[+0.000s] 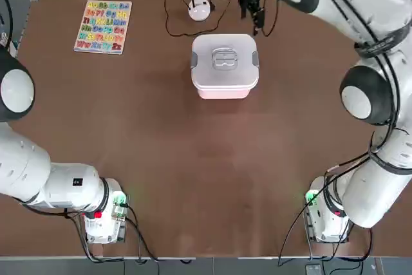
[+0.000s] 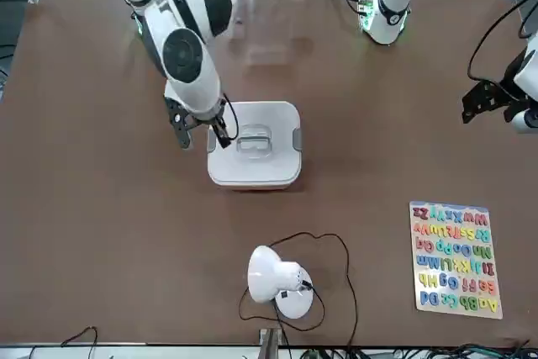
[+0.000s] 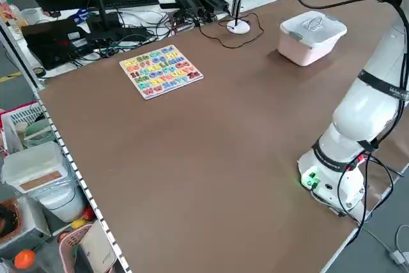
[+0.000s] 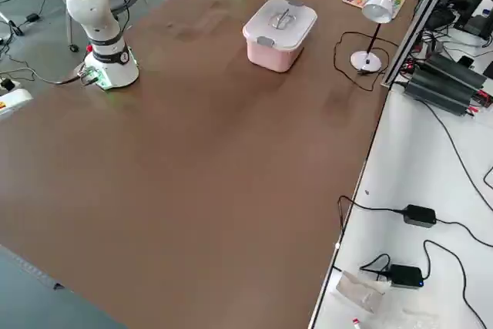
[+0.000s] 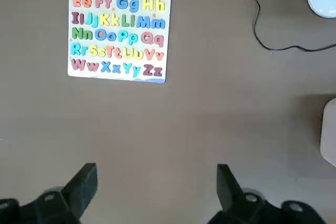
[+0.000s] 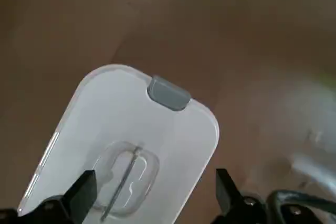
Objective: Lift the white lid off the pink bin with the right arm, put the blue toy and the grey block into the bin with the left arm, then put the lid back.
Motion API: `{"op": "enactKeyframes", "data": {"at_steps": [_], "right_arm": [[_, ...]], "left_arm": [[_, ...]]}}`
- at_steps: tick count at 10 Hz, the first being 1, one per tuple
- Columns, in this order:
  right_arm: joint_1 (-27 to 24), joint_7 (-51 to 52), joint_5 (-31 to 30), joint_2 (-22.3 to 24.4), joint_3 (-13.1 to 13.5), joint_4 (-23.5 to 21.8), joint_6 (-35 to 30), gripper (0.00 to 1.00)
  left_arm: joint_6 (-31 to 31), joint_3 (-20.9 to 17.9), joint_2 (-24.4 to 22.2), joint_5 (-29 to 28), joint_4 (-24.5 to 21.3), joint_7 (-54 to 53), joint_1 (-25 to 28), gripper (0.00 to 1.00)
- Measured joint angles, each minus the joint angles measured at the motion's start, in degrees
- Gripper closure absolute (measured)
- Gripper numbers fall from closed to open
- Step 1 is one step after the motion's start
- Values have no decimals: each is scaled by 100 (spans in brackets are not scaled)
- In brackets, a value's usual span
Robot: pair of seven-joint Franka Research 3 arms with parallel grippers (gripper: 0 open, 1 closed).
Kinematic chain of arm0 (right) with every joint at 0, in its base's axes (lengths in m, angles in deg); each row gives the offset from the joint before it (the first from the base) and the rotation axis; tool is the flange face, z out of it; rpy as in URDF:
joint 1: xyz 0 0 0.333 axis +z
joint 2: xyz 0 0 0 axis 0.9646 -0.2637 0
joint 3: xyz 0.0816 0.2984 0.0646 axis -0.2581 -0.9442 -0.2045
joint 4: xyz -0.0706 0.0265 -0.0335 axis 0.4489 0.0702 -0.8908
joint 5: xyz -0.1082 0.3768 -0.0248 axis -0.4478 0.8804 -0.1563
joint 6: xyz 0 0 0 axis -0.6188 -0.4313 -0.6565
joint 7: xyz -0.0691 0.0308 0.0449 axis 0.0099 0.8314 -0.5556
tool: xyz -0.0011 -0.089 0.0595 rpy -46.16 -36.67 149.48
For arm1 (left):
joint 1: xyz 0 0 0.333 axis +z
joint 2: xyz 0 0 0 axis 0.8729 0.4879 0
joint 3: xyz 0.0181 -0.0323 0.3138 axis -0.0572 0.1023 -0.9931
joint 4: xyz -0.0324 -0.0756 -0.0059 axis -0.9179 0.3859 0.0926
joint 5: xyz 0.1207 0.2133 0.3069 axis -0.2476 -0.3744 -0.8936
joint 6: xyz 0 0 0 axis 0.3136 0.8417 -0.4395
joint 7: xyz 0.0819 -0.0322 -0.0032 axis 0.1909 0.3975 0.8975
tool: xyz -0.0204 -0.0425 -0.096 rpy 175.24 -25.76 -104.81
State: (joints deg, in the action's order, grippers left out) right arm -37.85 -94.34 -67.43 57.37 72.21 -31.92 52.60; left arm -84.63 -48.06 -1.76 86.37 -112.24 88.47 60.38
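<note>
Right tool (image 6: 156, 170), open — near white lid (image 6: 121, 119), handle (image 6: 123, 182) running sideways

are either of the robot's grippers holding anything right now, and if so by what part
Nothing is held: the right gripper stands open near the white lid, and the left gripper is open over the table.

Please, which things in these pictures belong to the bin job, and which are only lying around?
For the job:
- white lid, on the pink bin
- right claw, open, beside the lid
- left claw, open, over the table's left side
- blue toy, grey block: not seen

Only around:
- letter board
- white lamp with cable
</note>
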Motion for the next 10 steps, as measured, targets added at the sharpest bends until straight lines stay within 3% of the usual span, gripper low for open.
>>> {"op": "enactKeyframes", "data": {"at_steps": [3, 6, 10], "right_arm": [[-798, 2252, -286, 565, 31, 15, -569, 0], [-1953, 4695, -355, 1094, 56, 13, -1046, 0], [-3075, 7230, -417, 1483, 54, -2, -1389, 0]], "left_arm": [[0, -1, 1, 0, -1, 0, 28, 0], [-1, -1, 1, 0, -1, 0, 40, 0], [-3, 1, 0, 0, -1, 0, 34, 0]]}}
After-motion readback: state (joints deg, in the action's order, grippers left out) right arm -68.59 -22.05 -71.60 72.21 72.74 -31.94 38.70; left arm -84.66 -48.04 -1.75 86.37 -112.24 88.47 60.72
